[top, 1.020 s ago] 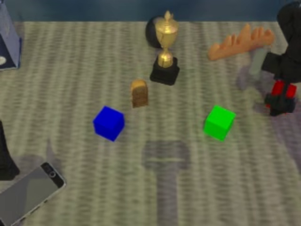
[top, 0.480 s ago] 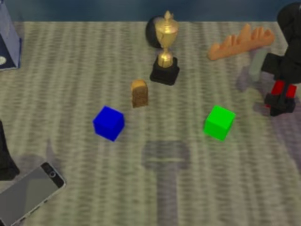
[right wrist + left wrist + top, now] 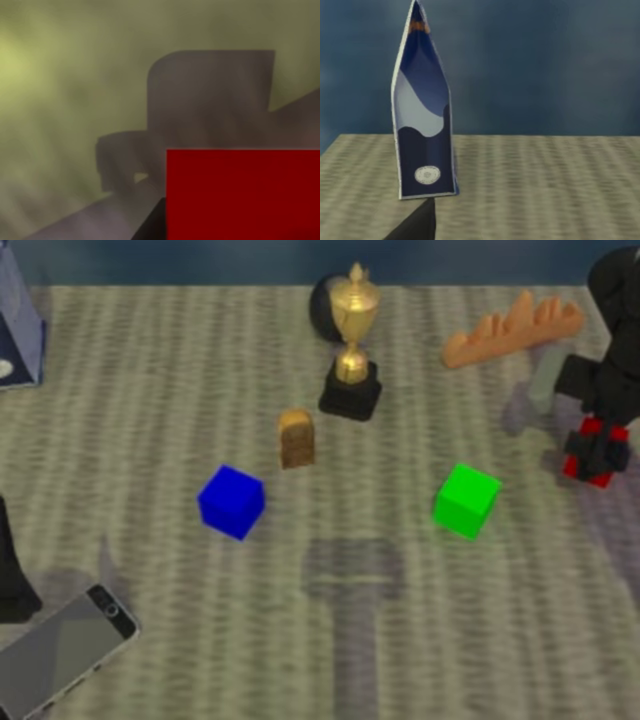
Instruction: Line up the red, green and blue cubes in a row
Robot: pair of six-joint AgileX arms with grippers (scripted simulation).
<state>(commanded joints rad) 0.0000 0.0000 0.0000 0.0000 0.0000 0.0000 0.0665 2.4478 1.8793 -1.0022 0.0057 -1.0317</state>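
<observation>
The red cube (image 3: 596,452) sits far out at the right side of the worktop (image 3: 160,380), with the right gripper (image 3: 596,452) directly over it. From above, red peeks out at the corners around the dark gripper body, and the right wrist view is filled on one side by a flat red face (image 3: 242,195), so the cube is right up against that gripper. I cannot tell whether the fingers have clenched on it or only straddle it.

Out from that gripper toward the table's middle lies the green cube (image 3: 466,500), near but apart from it. The blue cube (image 3: 231,501) is well beyond, past the middle, roughly level with the green one. Further back from the gripper lies an orange comb-like rack (image 3: 512,328), and toward the centre a gold trophy (image 3: 352,340) on a black base, with a small tan block (image 3: 296,438) beside it.

The left arm (image 3: 12,575) is parked at the left edge near a phone (image 3: 60,650); its camera looks at a blue carton (image 3: 424,115), and a dark gripper finger tip shows below the carton.

The risk I see is a shallow or off-centre hold: the cube could twist or drop as it lifts. Carried low toward the row, it might also knock the green cube askew.
</observation>
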